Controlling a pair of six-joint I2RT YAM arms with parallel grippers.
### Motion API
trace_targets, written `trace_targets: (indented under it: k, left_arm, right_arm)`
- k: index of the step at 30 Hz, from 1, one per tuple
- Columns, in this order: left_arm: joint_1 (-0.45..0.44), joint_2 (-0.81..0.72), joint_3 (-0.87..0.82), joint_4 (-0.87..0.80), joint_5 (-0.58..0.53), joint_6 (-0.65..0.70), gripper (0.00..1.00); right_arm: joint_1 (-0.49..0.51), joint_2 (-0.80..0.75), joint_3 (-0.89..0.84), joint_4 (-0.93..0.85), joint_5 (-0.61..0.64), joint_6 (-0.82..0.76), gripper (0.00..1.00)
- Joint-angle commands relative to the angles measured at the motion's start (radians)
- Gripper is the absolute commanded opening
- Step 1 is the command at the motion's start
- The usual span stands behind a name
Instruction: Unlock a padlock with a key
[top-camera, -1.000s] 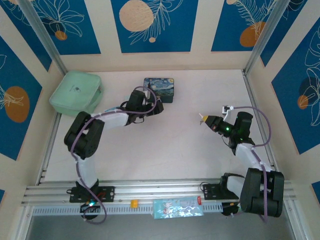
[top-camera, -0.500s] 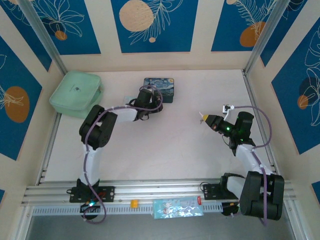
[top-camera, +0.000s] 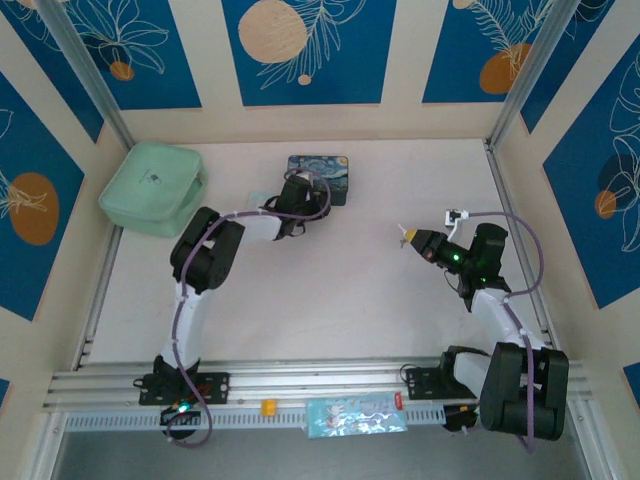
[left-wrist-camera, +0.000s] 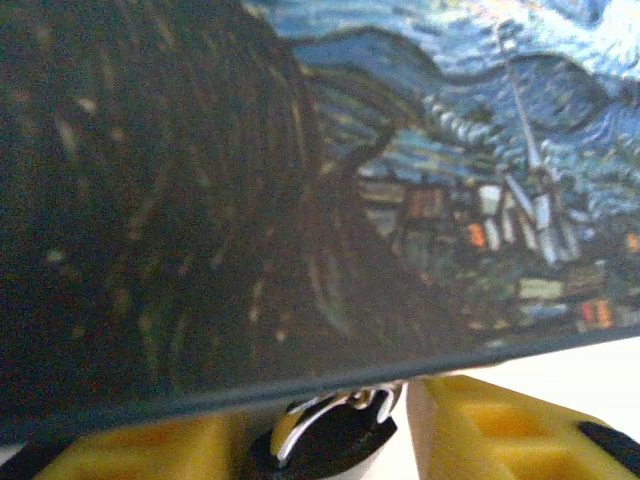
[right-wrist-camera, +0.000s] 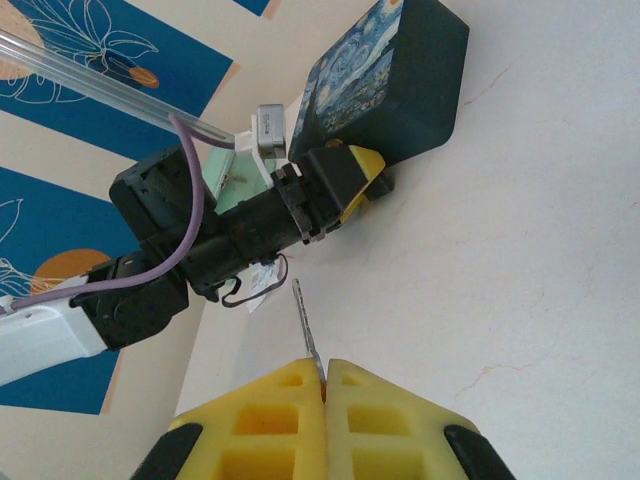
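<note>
The left gripper (top-camera: 300, 192) has advanced to the far blue starry painted tin box (top-camera: 330, 170), jaws clamping the tiny black padlock (left-wrist-camera: 320, 445) at its near edge. The right gripper (right-wrist-camera: 325, 372), unmoved, pinches the thin pale key (right-wrist-camera: 303, 320).

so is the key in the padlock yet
Out. The key sticks up bare from the shut right claw, far from the padlock held in the left claw.
</note>
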Motion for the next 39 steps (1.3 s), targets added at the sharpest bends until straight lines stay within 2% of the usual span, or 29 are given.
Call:
trace_targets:
  k: [1,5,15,26,29,39]
  left_arm:
    - [-0.006,0.052,0.028,0.048,0.032,-0.033,0.36]
    - [-0.005,0.057,0.03,0.075,0.04,-0.06,0.21]
    - [0.003,0.007,-0.021,0.119,0.071,-0.141,0.0]
    - [0.029,-0.041,-0.086,0.192,0.169,-0.264,0.0]
    - [0.029,-0.064,-0.107,0.177,0.171,-0.256,0.0]
    - [0.027,-0.184,-0.329,0.182,0.136,-0.217,0.0]
  right_arm:
    - [-0.003,-0.009,-0.01,0.002,-0.017,0.005,0.0]
    - [-0.002,-0.007,-0.01,-0.001,-0.014,0.002,0.0]
    - [0.0,0.007,-0.007,-0.005,-0.015,-0.007,0.0]
    - [0.013,0.061,0.0,0.031,-0.012,0.002,0.0]
    - [0.02,0.071,0.003,0.034,-0.01,0.001,0.0]
    - [0.025,0.087,0.006,0.033,-0.004,-0.01,0.0]
